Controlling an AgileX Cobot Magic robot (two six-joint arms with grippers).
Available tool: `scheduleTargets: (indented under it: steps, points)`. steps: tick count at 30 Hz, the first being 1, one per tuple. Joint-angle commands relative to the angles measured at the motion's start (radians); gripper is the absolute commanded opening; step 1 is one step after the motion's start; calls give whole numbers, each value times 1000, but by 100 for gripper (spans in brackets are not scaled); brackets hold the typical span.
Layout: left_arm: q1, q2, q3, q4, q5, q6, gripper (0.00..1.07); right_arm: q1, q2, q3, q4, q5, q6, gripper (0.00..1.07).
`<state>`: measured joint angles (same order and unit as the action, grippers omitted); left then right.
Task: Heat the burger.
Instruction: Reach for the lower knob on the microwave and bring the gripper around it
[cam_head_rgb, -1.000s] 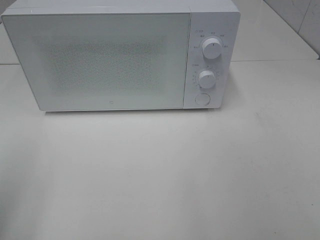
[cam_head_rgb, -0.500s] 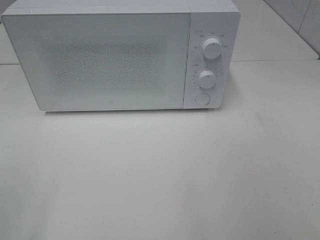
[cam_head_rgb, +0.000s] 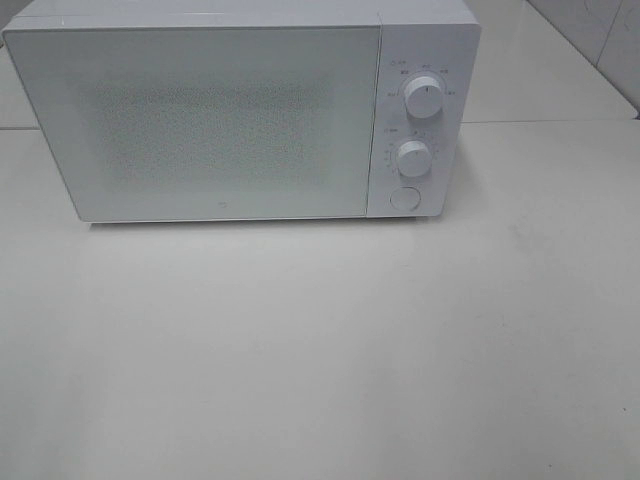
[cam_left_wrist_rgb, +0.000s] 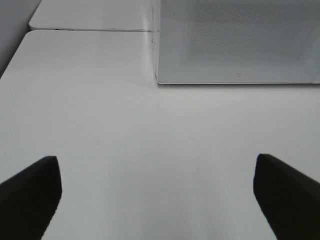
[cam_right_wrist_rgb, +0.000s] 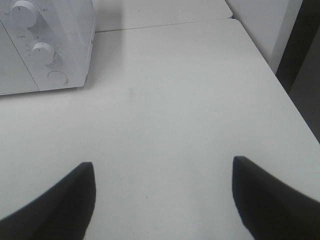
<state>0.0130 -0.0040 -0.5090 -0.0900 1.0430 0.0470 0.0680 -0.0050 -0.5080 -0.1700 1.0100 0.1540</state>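
**A:** Since the burger shows in none of the views, what worries you most?

**B:** That exactly. The white table (cam_head_rgb: 320, 350) carries only the microwave (cam_head_rgb: 240, 115) at its far side. The burger is either out of sight or behind the door (cam_head_rgb: 190, 130), and the speckled window gives nothing away. Start heating an empty oven and the task fails quietly.

**A:** And the door itself?

**B:** Shut. If it is released, I judge it swings out toward the near side. The left gripper (cam_left_wrist_rgb: 156, 170) hangs over the table near the microwave's left front corner, so it could be struck.

**A:** Are the grippers carrying anything?

**B:** No. The left is spread wide with nothing between its jaws. The right gripper (cam_right_wrist_rgb: 162, 167) is also parted and empty, over the table to the right of the control panel.

**A:** The small parts?

**B:** The upper knob (cam_head_rgb: 424, 98), the lower knob (cam_head_rgb: 412, 157) and the round button (cam_head_rgb: 404, 197) sit close together, white on white. A fingertip slightly off could turn the wrong dial, overshoot the time, or slip off the button.
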Motion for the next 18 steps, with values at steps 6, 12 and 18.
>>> scheduleTargets:
  steps: [6, 12, 18]
  points:
    - [15, -30, 4, -6, -5, 0, 100, -5, -24, 5, -6, -5, 5, 72]
    - [17, -29, 4, -1, -5, 0, 100, -5, -24, 5, -6, -5, 5, 72]
    - [17, -29, 4, -1, -5, 0, 100, -5, -24, 5, -6, -5, 5, 72]
